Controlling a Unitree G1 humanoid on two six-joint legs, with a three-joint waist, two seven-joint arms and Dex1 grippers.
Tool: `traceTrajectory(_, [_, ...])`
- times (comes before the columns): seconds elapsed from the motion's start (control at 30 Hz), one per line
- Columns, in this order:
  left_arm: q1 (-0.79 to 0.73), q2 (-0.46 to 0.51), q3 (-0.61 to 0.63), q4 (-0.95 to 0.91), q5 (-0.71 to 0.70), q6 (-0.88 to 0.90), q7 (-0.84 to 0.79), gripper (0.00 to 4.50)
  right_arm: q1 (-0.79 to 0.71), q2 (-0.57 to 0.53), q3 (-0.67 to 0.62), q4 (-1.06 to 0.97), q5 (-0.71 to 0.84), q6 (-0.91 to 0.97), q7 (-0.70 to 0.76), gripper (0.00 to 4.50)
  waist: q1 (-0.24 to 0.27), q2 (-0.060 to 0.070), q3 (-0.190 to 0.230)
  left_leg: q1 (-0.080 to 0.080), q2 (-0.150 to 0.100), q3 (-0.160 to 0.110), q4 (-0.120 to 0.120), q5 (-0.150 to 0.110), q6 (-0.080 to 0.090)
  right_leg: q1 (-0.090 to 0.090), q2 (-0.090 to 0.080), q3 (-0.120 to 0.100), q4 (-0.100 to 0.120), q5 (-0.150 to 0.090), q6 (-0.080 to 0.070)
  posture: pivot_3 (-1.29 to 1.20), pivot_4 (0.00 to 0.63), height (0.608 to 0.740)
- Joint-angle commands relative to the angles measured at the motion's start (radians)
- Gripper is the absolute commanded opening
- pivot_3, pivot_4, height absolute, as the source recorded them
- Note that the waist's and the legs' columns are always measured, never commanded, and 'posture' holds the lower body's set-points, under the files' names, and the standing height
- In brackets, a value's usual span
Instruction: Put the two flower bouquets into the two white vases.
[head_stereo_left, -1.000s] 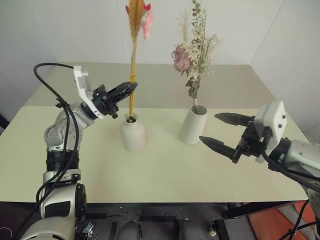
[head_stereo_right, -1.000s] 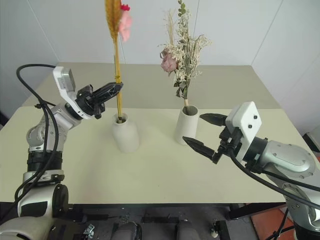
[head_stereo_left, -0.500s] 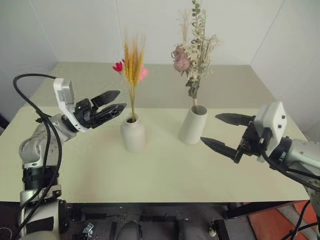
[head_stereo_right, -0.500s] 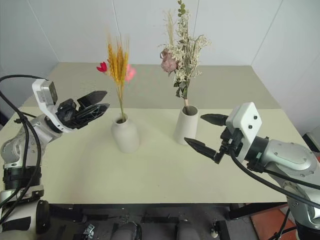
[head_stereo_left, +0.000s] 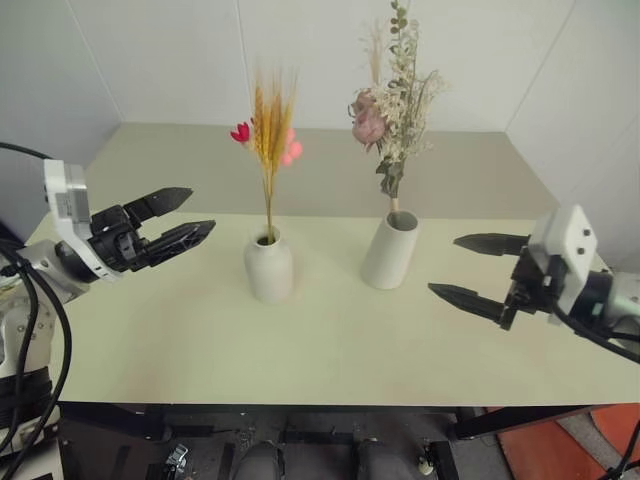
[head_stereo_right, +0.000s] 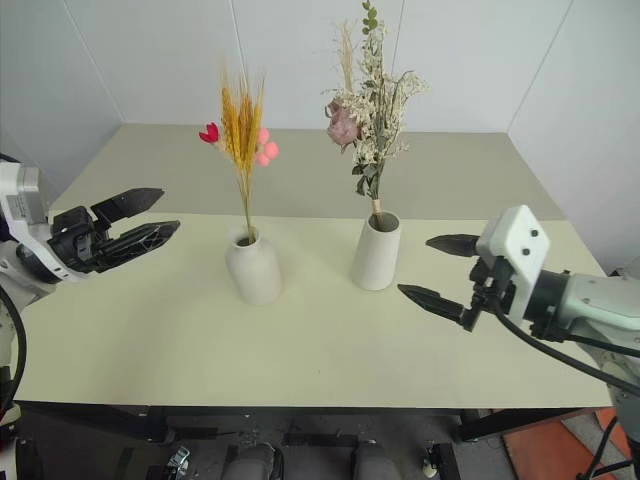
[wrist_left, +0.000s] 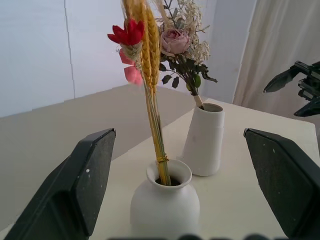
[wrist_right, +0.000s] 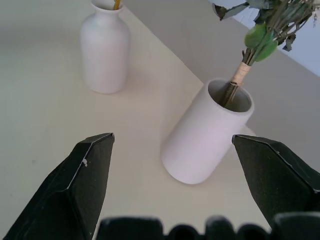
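White walls back the rose bunch (head_stereo_left: 392, 110) tips; both end effectors (head_stereo_left: 178, 216) (head_stereo_left: 478, 270) gape empty.

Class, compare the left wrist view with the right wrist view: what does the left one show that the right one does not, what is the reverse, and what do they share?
Left wrist view alone: the red and pink blossoms of the slim yellow wheat-like bundle, the pink rose of the fuller green-leaved bouquet, and the right gripper, open, in the distance. Right wrist view alone: a look down into the mouth of the white cylinder vase, where the stems enter. Shared: the rounded white bottle vase, that cylinder vase and the pale table.
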Motion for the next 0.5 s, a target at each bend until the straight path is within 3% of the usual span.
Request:
traceTrajectory(0.03, [-0.007, 0.033, 0.037, -0.028, -0.041, 0.014, 0.002, 4.48, 0.004, -0.028, -0.055, 0.022, -0.020, -0.042, 0.038, 4.50, -0.002, 0.000, 0.000, 0.000, 0.000, 0.000, 0.000, 0.000, 0.000, 0.000, 0.000, 0.000, 0.000, 0.000, 0.000, 0.00, 0.150, 0.740])
traceTrajectory(0.23, [-0.015, 0.042, 0.050, -0.042, -0.068, 0.030, 0.042, 4.48, 0.001, -0.068, -0.080, 0.091, -0.048, -0.061, 0.088, 4.50, -0.004, 0.000, 0.000, 0.000, 0.000, 0.000, 0.000, 0.000, 0.000, 0.000, 0.000, 0.001, 0.000, 0.000, 0.000, 0.00, 0.150, 0.740])
traceTrajectory(0.5, [-0.022, 0.088, 0.023, -0.001, -0.038, 0.022, 0.006, 4.48, 0.002, -0.041, -0.053, 0.072, -0.043, -0.069, 0.091, 4.50, -0.003, 0.000, 0.000, 0.000, 0.000, 0.000, 0.000, 0.000, 0.000, 0.000, 0.000, 0.000, 0.000, 0.000, 0.000, 0.00, 0.150, 0.740])
